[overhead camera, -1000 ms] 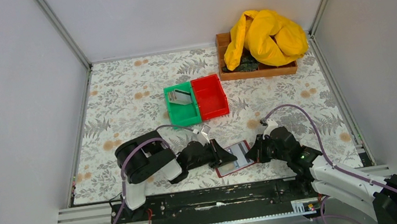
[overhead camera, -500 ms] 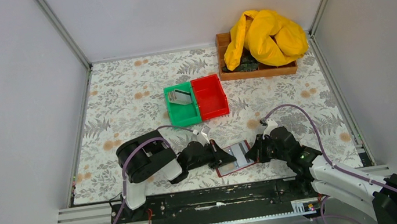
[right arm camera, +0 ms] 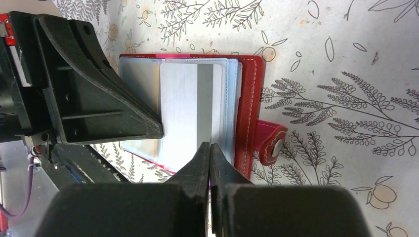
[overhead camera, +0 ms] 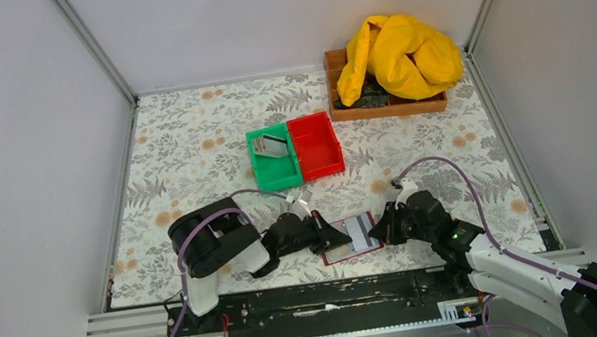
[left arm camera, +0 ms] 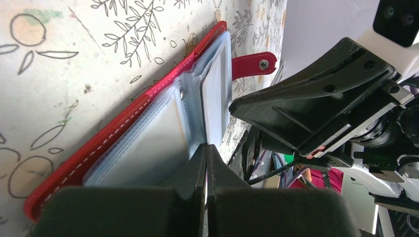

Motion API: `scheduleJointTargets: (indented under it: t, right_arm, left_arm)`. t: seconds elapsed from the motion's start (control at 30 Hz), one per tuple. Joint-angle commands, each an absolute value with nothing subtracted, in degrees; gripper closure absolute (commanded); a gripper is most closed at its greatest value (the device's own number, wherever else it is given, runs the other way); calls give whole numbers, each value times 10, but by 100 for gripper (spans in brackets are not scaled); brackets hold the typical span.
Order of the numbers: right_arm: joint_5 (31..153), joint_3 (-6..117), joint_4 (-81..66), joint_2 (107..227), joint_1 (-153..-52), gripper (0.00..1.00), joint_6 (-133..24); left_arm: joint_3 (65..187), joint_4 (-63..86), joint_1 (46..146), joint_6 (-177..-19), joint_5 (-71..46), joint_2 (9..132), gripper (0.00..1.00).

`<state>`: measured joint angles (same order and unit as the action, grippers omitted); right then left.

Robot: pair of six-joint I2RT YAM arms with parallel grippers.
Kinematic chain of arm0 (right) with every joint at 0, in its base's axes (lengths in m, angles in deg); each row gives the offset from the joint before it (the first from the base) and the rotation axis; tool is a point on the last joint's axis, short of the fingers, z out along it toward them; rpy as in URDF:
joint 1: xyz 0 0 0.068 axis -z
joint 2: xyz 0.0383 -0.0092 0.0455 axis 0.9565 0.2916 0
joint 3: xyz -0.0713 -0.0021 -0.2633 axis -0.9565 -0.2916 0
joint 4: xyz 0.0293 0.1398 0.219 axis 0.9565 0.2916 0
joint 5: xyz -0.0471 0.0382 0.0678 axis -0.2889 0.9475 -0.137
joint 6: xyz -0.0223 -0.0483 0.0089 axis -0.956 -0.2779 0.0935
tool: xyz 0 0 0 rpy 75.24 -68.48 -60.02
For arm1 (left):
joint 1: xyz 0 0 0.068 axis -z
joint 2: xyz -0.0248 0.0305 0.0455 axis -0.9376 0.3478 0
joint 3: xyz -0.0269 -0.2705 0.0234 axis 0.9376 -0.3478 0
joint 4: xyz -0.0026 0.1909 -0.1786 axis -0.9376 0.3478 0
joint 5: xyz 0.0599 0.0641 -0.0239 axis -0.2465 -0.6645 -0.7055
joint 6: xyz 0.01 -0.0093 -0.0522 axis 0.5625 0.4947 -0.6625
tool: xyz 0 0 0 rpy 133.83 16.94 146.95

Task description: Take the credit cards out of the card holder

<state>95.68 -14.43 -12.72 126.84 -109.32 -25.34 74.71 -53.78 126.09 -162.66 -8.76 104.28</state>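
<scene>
The card holder (overhead camera: 351,239) lies open on the floral mat near the front edge, red border up, with clear sleeves showing. My left gripper (overhead camera: 338,237) is over its left half and my right gripper (overhead camera: 381,229) at its right edge. In the left wrist view the jaws (left arm camera: 206,147) are shut on the edge of a sleeve of the holder (left arm camera: 123,123). In the right wrist view my gripper (right arm camera: 210,145) is shut on the near edge of a white-grey credit card with a dark stripe (right arm camera: 183,108), which sits in a clear sleeve of the holder (right arm camera: 249,108).
A green bin (overhead camera: 276,172) holding a grey card (overhead camera: 274,144) and a red bin (overhead camera: 317,152) stand side by side mid-table. A brown tray (overhead camera: 383,108) with a yellow cloth (overhead camera: 398,53) sits at the back right. Walls close in both sides.
The card holder and my left gripper have shifted slightly to the left. The right gripper has stayed almost in place.
</scene>
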Motion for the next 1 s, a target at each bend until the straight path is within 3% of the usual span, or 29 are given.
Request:
scheduleJointTargets:
  t: [0.0,0.77,0.97]
  right_arm:
    - [947,-139,-142,1269,-1097,100,-255]
    - [918,-129,-130,1300,-1097,100,-243]
    - [919,-121,-116,1263,-1097,100,-261]
  left_arm:
    - [739,-557,1255,-1610,-83,1019,100]
    - [692,-578,1236,-1610,-71,1012,100]
    - [693,-585,1234,-1611,-63,1018,100]
